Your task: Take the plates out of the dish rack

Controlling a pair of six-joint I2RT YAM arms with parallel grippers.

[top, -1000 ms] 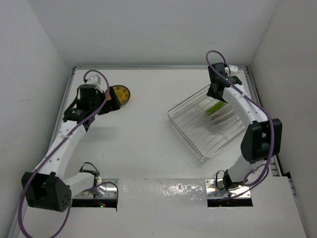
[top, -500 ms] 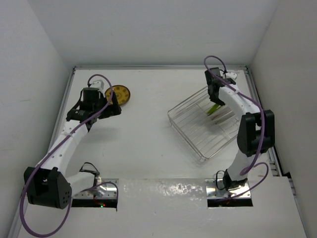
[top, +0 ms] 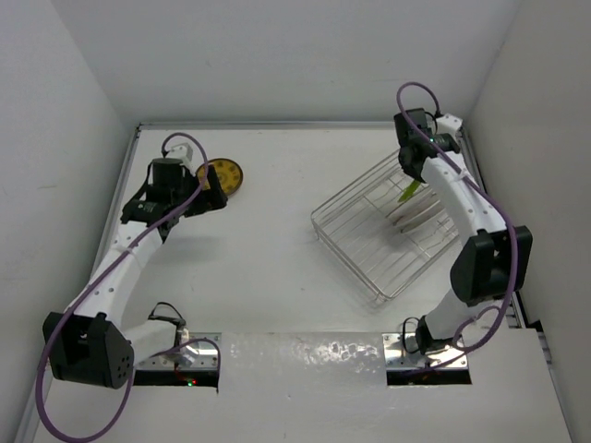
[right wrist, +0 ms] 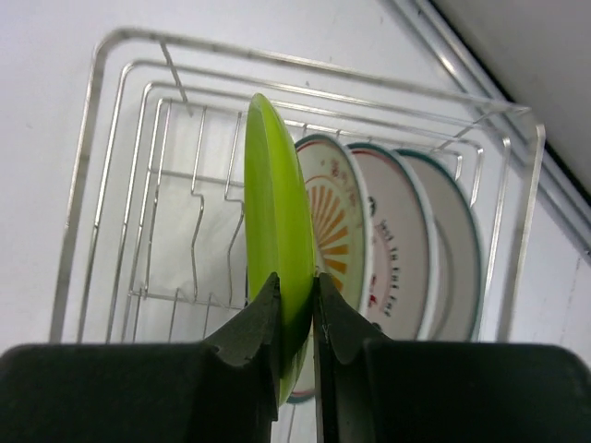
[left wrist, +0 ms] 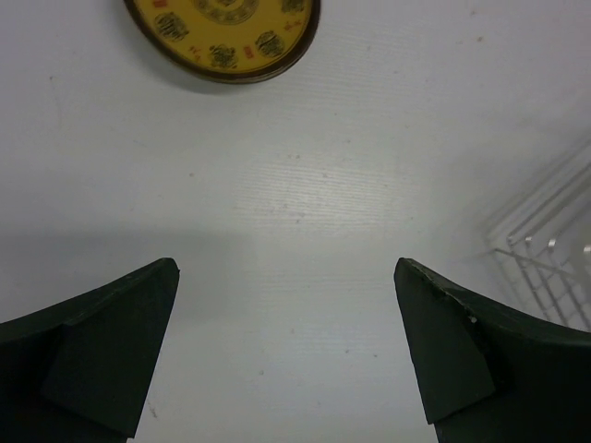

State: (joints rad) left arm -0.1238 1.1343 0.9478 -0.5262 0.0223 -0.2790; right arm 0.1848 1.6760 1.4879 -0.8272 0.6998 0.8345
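Here, the lime green plate point(right wrist: 274, 212) is pinched at its rim by the right gripper point(right wrist: 295, 291), whose jaws are narrowed onto it, at the far side of the dish rack point(top: 365, 247). The plate is held on edge. Just beside it, three white plates point(right wrist: 388, 249) are stood upright inside the rack. Well left of the rack, a yellow-orange plate point(left wrist: 222, 32) is laid flat on the table point(left wrist: 305, 185). The left gripper point(left wrist: 286, 277) is held near it, spread wide and empty.
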